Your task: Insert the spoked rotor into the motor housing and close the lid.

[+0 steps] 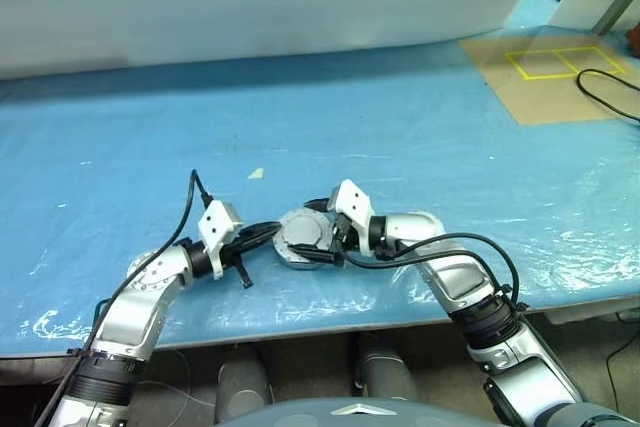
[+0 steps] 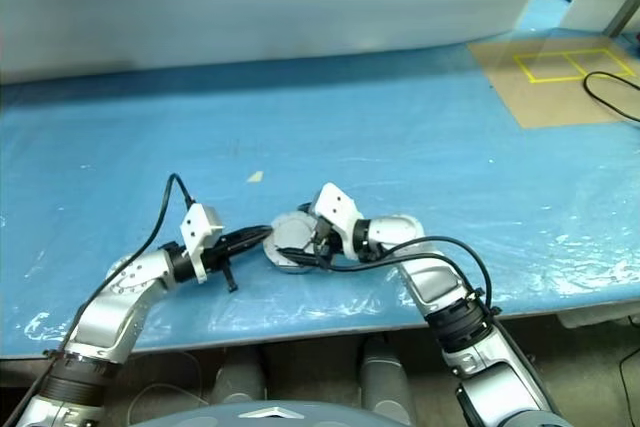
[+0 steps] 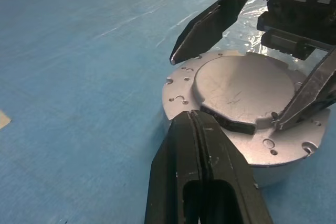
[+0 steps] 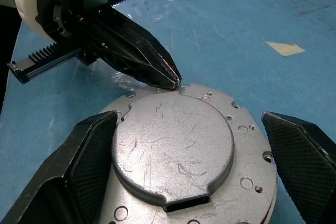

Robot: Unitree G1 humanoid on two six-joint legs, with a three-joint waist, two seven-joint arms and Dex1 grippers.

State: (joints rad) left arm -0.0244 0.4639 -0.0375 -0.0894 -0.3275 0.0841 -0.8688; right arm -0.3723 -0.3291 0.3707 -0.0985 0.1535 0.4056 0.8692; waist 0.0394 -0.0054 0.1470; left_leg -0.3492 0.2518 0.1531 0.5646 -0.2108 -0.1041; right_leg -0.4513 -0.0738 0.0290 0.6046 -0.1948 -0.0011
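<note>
On the blue bench (image 1: 400, 127) the motor housing (image 3: 294, 156) sits with its lid (image 4: 173, 148) down flat, the clenched left tool (image 3: 195, 124) touching its rim while the released right tool (image 4: 184, 182) straddles it, fingers spread wide.

Left gripper (image 3: 197, 121), fingers pressed together, touches the rim of the closed lid (image 3: 242, 90) at frame centre; right gripper (image 3: 233, 85) straddles it.
</note>
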